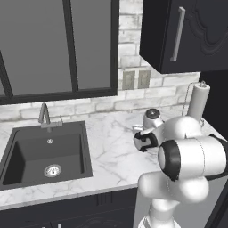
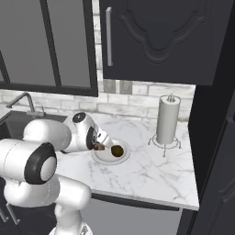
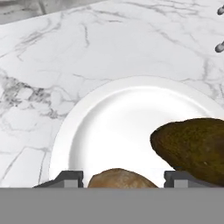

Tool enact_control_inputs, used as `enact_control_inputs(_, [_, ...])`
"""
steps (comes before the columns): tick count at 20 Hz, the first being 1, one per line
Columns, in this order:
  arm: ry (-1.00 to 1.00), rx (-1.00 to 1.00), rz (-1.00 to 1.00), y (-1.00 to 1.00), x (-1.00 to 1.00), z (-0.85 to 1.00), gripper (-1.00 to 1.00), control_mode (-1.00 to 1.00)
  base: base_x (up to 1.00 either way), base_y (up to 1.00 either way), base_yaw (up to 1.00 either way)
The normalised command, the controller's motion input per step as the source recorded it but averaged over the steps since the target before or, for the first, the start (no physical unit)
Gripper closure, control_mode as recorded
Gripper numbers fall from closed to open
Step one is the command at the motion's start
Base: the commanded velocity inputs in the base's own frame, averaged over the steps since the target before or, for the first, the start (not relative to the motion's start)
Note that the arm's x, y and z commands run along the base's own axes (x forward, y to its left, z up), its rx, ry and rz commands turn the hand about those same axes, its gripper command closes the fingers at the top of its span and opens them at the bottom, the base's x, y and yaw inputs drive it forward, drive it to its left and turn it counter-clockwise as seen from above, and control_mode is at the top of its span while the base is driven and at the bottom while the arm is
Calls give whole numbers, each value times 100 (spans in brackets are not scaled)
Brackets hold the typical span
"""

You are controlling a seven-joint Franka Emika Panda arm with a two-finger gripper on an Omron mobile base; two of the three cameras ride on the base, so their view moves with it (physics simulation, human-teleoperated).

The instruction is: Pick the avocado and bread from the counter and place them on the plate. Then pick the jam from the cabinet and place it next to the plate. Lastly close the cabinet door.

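Gripper (image 3: 118, 177) is poised low over the plate (image 3: 100, 127), fingers closed on the bread (image 3: 120, 179), which sits between the tips. Avocado (image 3: 194, 146) is seen resting on the plate just beside the right tip; release straight down is judged suitable.

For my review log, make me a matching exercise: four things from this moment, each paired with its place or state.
Things:
1. avocado
2. bread
3. paper towel roll
4. cabinet door

Places or states:
A. between the gripper fingers, over the plate
B. shut, above the counter
C. lying on the plate
D. upright on a wire stand

Pairs: 1-C, 2-A, 3-D, 4-B
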Motion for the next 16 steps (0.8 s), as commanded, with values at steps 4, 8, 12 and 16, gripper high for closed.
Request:
enact_control_inputs(4, [0,0,0,-7,21,-7,100,-100,0,0,0])
enact_control_inputs(8, [-2,0,0,3,51,-22,100,-100,0,0,0])
enact_control_inputs(12, [0,0,0,14,52,-41,100,-100,0,0,0])
enact_control_inputs(16, [0,0,0,0,7,-44,100,-100,0,0,0])
